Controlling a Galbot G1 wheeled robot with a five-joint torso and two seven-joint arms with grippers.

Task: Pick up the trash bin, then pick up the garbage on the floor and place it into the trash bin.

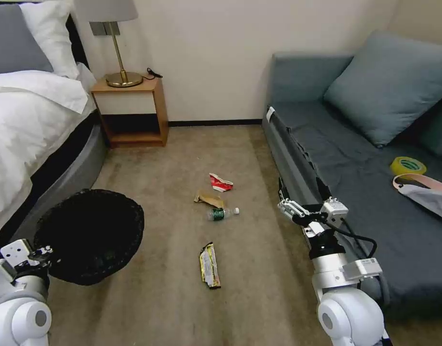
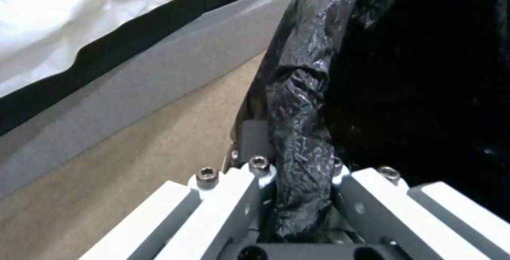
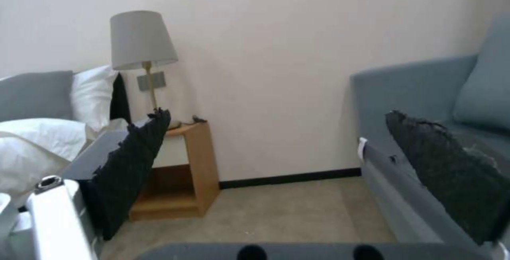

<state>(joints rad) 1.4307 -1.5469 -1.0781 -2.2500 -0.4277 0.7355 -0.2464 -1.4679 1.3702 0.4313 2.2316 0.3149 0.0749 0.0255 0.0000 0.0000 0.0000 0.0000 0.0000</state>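
Left gripper (image 2: pixel 297 196), low at the near left of the head view, is clamped on the bag-wrapped rim of the trash bin (image 1: pixel 89 235); the left wrist view shows crinkly black plastic bunched between its white fingers (image 2: pixel 234 200). Bin hangs beside the bed (image 1: pixel 29 125), mouth tilted toward the camera, black liner spilling over the rim. Right gripper (image 1: pixel 284 207) hovers by the front edge of the grey sofa (image 1: pixel 336 158), jaws spread wide with nothing between them; its dark pads (image 3: pixel 133 168) frame a view of the nightstand (image 3: pixel 186 168) and lamp (image 3: pixel 141 41). Garbage lies on the beige carpet (image 1: pixel 173 307) between the arms: yellow-gold snack wrapper (image 1: pixel 210 265) nearest, then a small clear bottle (image 1: pixel 222 213) with a green label, crumpled brown paper (image 1: pixel 207 197) just behind it, and a crushed red-and-white carton (image 1: pixel 220 182) farthest. Tape roll (image 1: pixel 407 166) sits on the sofa seat.
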